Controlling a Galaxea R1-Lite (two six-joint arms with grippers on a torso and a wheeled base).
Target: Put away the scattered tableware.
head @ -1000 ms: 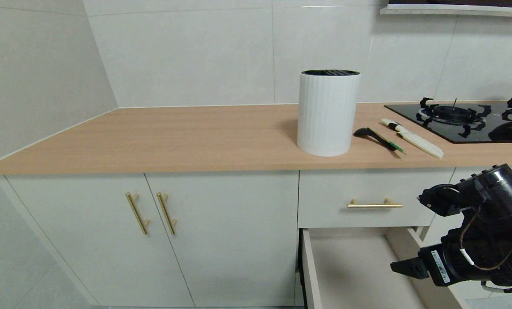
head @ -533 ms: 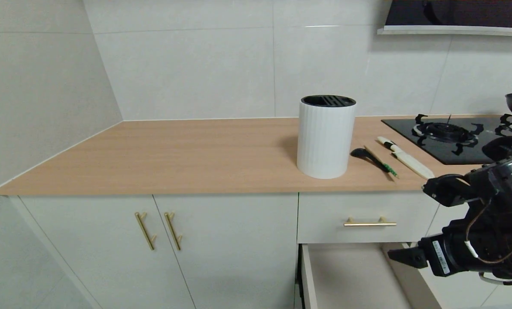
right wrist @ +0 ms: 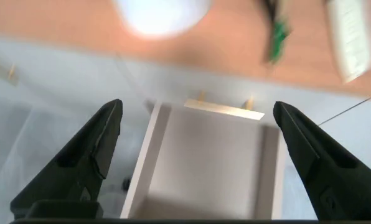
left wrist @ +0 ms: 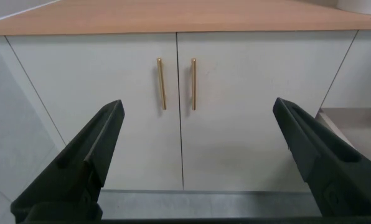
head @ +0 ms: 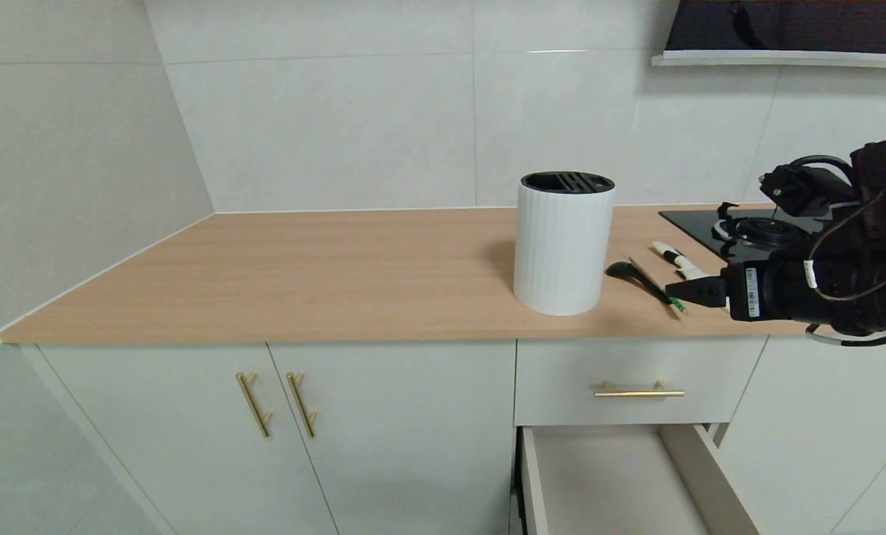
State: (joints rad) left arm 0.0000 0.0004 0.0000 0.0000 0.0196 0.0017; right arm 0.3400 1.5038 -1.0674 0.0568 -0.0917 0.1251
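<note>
The right gripper [head: 694, 291], jaws wide and empty, hangs at the counter's [head: 302, 275] front edge, just beside the spoon [head: 624, 269] and knife [head: 677, 258]. Both lie near that edge, between the holder [head: 562, 245] and the hob [head: 755, 229]. The step looks like the approach to a first pickup. Next the gripper must settle over one handle, close, then carry it to the holder or the open drawer [head: 606, 475] below. The left gripper [left wrist: 197, 106], also wide, faces the cabinet doors [left wrist: 248, 130]. Pale tiled walls back the wood-grain counter.
</note>
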